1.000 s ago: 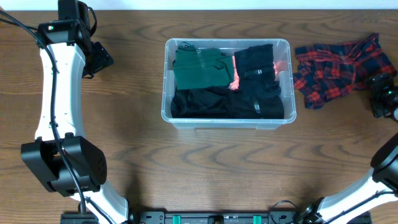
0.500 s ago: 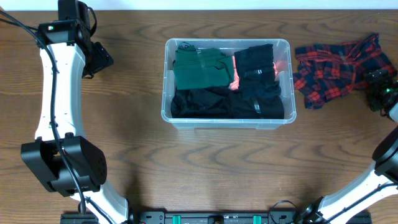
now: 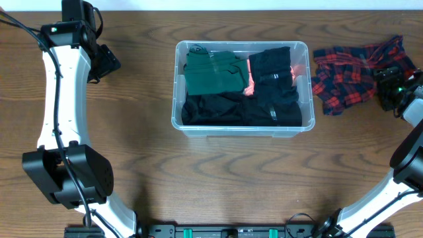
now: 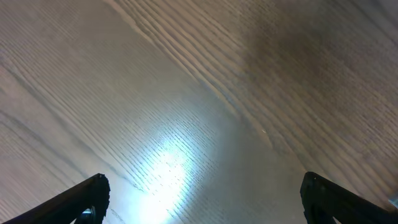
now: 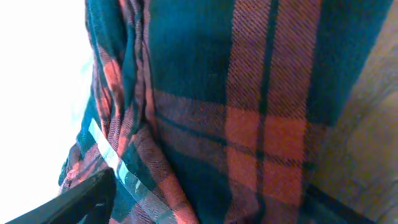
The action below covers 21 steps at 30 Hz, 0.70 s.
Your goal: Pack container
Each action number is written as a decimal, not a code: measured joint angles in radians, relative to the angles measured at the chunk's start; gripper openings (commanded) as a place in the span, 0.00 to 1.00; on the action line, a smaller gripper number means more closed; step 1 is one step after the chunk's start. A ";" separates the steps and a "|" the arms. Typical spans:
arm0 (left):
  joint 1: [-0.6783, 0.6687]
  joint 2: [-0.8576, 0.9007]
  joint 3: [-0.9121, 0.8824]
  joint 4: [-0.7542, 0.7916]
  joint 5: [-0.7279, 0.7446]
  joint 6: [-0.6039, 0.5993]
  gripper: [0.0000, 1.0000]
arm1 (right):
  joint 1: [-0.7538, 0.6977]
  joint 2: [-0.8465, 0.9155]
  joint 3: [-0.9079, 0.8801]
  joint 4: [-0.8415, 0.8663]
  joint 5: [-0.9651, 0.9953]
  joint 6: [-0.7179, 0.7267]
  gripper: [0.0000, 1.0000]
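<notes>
The clear plastic container (image 3: 306, 86) stands mid-table in the overhead view, holding a green garment (image 3: 213, 71), black garments (image 3: 264, 99) and a bit of orange cloth (image 3: 250, 84). A red and navy plaid shirt (image 3: 350, 73) lies crumpled on the table to its right. My right gripper (image 3: 386, 84) is at the shirt's right edge, low over the fabric; the plaid shirt (image 5: 249, 112) fills the right wrist view, with dark finger tips showing at the lower left and lower right. My left gripper (image 4: 202, 199) is open over bare wood, far left of the container.
The left arm (image 3: 63, 99) runs down the table's left side. The right arm (image 3: 413, 165) comes up along the right edge. Bare wood table (image 3: 218, 178) lies in front of the container.
My right gripper has moved left and up, from off the shirt's lower right corner onto its right edge. The left arm, container and shirt have not moved.
</notes>
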 measured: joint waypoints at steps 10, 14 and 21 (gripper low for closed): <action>0.000 0.000 0.000 0.000 0.000 0.000 0.98 | 0.000 0.016 0.002 -0.045 0.005 0.014 0.17; 0.000 0.000 0.000 0.000 0.000 0.000 0.98 | -0.002 0.016 0.002 -0.042 -0.021 0.019 0.01; 0.000 0.000 0.000 0.000 0.000 0.000 0.98 | -0.038 0.013 0.002 -0.041 -0.149 0.019 0.01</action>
